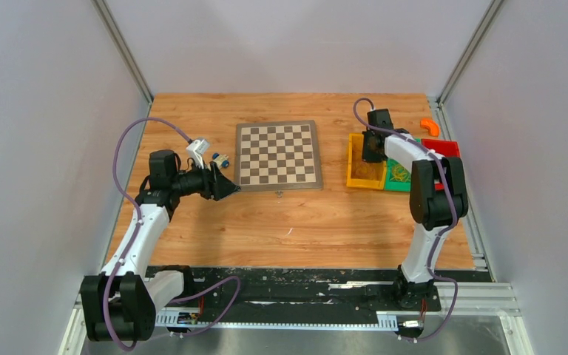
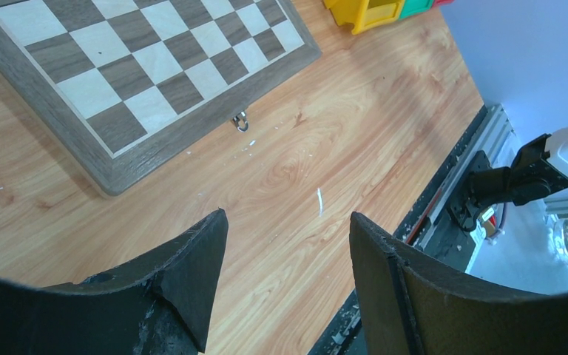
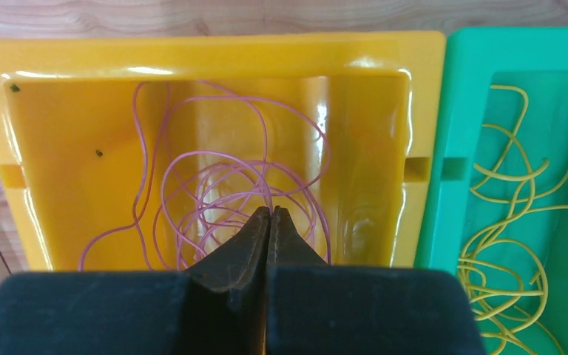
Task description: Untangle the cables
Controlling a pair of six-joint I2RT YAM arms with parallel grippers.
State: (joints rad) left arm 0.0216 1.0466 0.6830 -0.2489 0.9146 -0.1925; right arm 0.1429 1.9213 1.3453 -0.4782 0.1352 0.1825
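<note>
Right wrist view: the right gripper [image 3: 270, 214] is pinched fully shut at bottom centre with its tips in the pink wire [image 3: 214, 177] coiled in the yellow bin [image 3: 192, 55]. I can't tell if a strand is actually nipped, and the yellow wire [image 3: 510, 244] lies loose in the green bin [image 3: 473, 89] at the right edge. Left gripper [image 2: 288, 229] hangs wide open and empty near the chessboard [image 2: 140, 66]. Looks like the colours are already split, so next I'd guess a clean lift out without dragging the coil.
</note>
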